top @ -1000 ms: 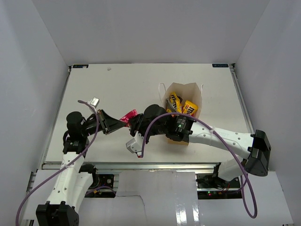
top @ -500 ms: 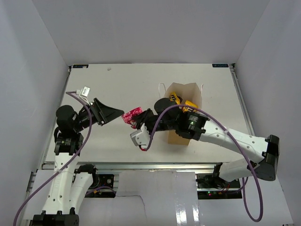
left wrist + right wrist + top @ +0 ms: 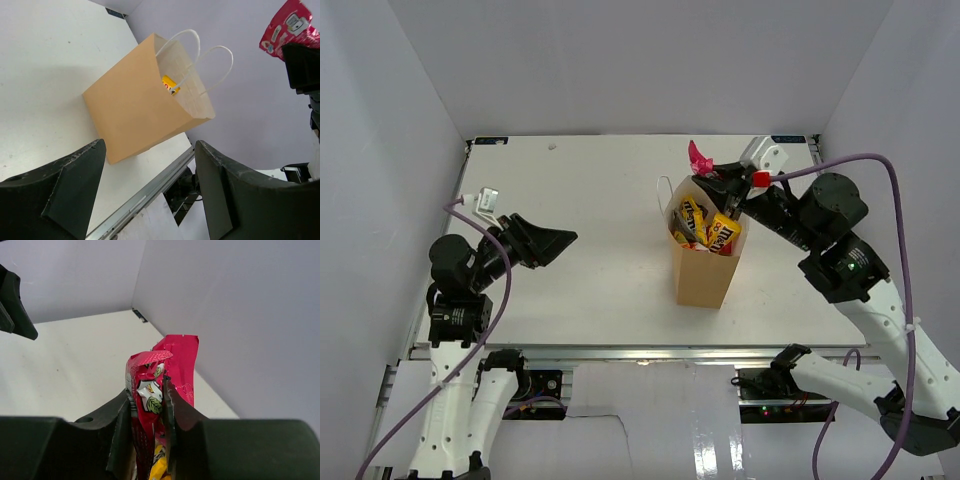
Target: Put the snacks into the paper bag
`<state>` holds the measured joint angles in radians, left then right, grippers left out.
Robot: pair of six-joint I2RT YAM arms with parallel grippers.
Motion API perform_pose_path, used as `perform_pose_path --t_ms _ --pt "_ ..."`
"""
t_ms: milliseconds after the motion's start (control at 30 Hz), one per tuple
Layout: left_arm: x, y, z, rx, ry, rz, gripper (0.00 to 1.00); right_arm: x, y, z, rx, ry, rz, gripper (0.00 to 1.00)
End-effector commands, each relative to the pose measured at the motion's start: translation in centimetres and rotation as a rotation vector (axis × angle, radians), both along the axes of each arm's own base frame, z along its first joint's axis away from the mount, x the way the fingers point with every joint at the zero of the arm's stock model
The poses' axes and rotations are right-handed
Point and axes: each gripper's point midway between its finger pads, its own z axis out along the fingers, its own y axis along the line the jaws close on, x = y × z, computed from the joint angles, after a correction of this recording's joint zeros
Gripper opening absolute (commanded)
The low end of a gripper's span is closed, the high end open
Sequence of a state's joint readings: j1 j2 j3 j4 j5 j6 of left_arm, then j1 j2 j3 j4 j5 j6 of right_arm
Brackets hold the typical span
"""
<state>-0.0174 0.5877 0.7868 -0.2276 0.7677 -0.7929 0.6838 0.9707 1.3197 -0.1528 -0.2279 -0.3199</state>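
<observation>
Overhead view: tan kraft paper bag with white loop handles [image 3: 703,275] stands upright on the white desk [image 3: 580,190], yellow foil packets [image 3: 708,228] visible inside. Right end effector [image 3: 712,173] pinches a pink-red foil packet [image 3: 698,155] above the bag's far rim. Left end effector [image 3: 558,238] is spread, empty, well apart from the bag. Left wrist view shows only one yellow packet's edge; deeper contents are hidden in every view

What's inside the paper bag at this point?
Yellow and orange packets show at the mouth of the bag; whatever lies beneath them is hidden by its walls. The pink-red packet is not inside yet: the right gripper holds it over the bag.
</observation>
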Motion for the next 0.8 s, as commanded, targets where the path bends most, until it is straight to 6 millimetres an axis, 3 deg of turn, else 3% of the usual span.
perform_pose_path --t_ms 0,100,233,333,400,433,567,633,700,767 --pt "0.4 0.0 -0.7 0.004 0.007 0.003 0.82 2.2 -0.8 -4.4 0.08 0.235 -0.101 0.28" --pt "0.5 -0.1 -1.0 0.008 0.018 -0.006 0.82 3.3 -1.6 -6.4 0.09 0.302 -0.15 0.31" --pt "0.3 -0.1 -1.4 0.011 0.022 -0.006 0.82 4.1 -2.5 -7.6 0.074 0.311 -0.195 0.44" --pt "-0.1 -0.1 -1.8 0.009 0.03 -0.005 0.82 3.6 -2.2 -7.4 0.048 0.283 -0.156 0.73" --pt "-0.3 0.0 -1.9 0.01 0.032 -0.002 0.82 3.5 -2.2 -7.0 0.04 0.265 -0.149 0.8" --pt "-0.4 0.0 -1.8 0.011 0.03 0.0 0.82 3.5 -2.3 -6.2 0.045 0.246 -0.147 0.87" --pt "-0.3 0.4 -1.4 0.036 0.011 0.025 0.82 3.0 -2.7 -3.1 0.053 0.181 -0.14 0.98" --pt "-0.2 0.8 -1.5 0.072 0.001 0.057 0.82 3.5 -3.7 -2.0 0.062 0.175 -0.191 0.94" --pt "0.3 1.8 -1.3 0.112 -0.005 0.128 0.83 4.3 -6.2 -0.3 0.114 0.161 -0.327 0.9" --pt "0.3 2.8 -0.7 0.17 -0.05 0.186 0.83 5.5 -9.6 -0.4 0.144 0.158 -0.516 0.9"
